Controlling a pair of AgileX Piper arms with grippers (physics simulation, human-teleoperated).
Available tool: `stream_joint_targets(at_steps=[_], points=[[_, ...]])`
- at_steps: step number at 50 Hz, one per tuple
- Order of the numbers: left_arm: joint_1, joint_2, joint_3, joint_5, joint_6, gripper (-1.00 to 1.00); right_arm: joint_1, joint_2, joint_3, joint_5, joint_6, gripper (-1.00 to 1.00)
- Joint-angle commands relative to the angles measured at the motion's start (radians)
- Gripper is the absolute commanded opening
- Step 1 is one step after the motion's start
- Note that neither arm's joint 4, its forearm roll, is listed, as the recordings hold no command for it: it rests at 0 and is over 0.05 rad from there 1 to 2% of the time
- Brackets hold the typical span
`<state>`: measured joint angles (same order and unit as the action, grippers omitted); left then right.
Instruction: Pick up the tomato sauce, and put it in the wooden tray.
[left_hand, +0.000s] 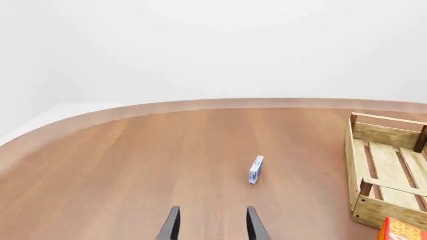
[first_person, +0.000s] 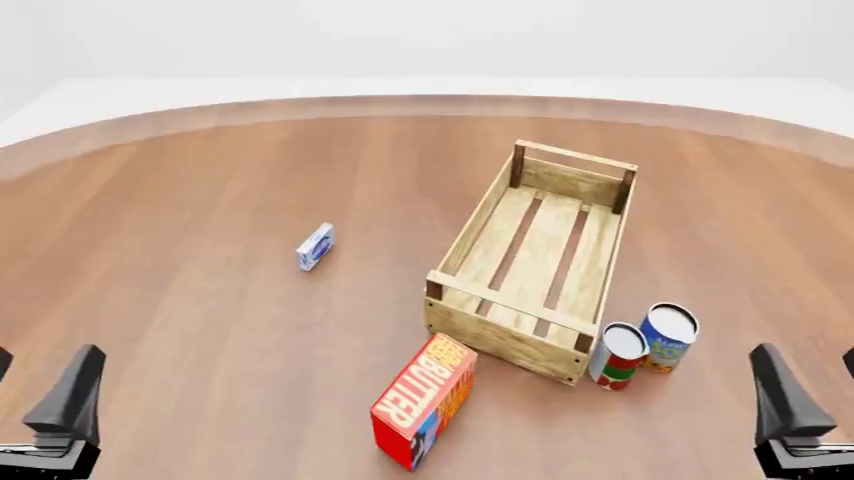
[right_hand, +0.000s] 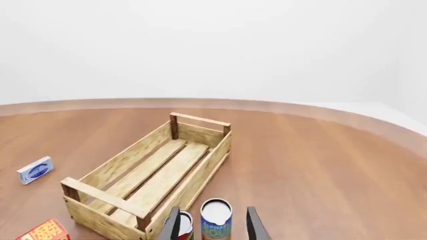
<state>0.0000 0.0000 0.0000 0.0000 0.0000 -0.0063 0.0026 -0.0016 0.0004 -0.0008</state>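
Two grippers, both cut off at the front view's bottom edge: left gripper (left_hand: 211, 226) fingers spread, nothing held; right gripper (right_hand: 213, 225) likewise parted and empty. One tomato sauce (first_person: 617, 356) upright on table (first_person: 200, 300), touching the near right corner of wooden tray (first_person: 534, 262), partly hidden behind a finger in right wrist view. One blue-and-yellow can (first_person: 667, 338) just beside. One butter box (first_person: 426, 401), cut off in both wrist views. One small blue-white box (first_person: 315, 246), label unreadable.

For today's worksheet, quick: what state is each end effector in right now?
Left end effector: open, holding nothing.
Right end effector: open, holding nothing.
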Motion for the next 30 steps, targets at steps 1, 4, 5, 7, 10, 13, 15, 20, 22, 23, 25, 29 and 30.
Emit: stream_joint_targets(at_steps=[1, 4, 5, 7, 10, 13, 15, 20, 22, 23, 25, 29, 30], points=[[0.0, 0.0, 0.0, 0.0, 0.0, 1.0, 0.011, 0.004, -0.001, 0.004, 0.006, 1.0], [0.0, 0.0, 0.0, 0.0, 0.0, 1.0, 0.013, 0.001, -0.004, 0.008, 0.006, 1.0], [0.0, 0.0, 0.0, 0.0, 0.0, 1.0, 0.011, 0.0, -0.007, 0.012, -0.001, 1.0], [0.0, 0.0, 0.0, 0.0, 0.0, 1.0, 0.013, -0.001, -0.013, 0.017, 0.005, 1.0], [0.0, 0.0, 0.0, 0.0, 0.0, 1.0, 0.011, -0.002, -0.022, 0.024, 0.006, 1.0], [0.0, 0.0, 0.0, 0.0, 0.0, 1.0, 0.012, 0.001, -0.024, 0.025, 0.005, 1.0], [0.0, 0.0, 0.0, 0.0, 0.0, 1.0, 0.013, -0.002, -0.019, 0.029, 0.004, 1.0], [0.0, 0.0, 0.0, 0.0, 0.0, 1.0, 0.033, -0.001, -0.013, 0.037, 0.011, 1.0], [0.0, 0.0, 0.0, 0.0, 0.0, 1.0, 0.047, 0.0, -0.012, 0.041, 0.012, 1.0], [0.0, 0.0, 0.0, 0.0, 0.0, 1.0, 0.048, 0.0, -0.012, 0.044, 0.013, 1.0], [0.0, 0.0, 0.0, 0.0, 0.0, 1.0, 0.048, 0.0, -0.013, 0.048, 0.01, 1.0], [0.0, 0.0, 0.0, 0.0, 0.0, 1.0, 0.071, 0.005, -0.01, 0.061, 0.02, 1.0], [0.0, 0.0, 0.0, 0.0, 0.0, 1.0, 0.067, 0.002, -0.012, 0.064, 0.018, 1.0]])
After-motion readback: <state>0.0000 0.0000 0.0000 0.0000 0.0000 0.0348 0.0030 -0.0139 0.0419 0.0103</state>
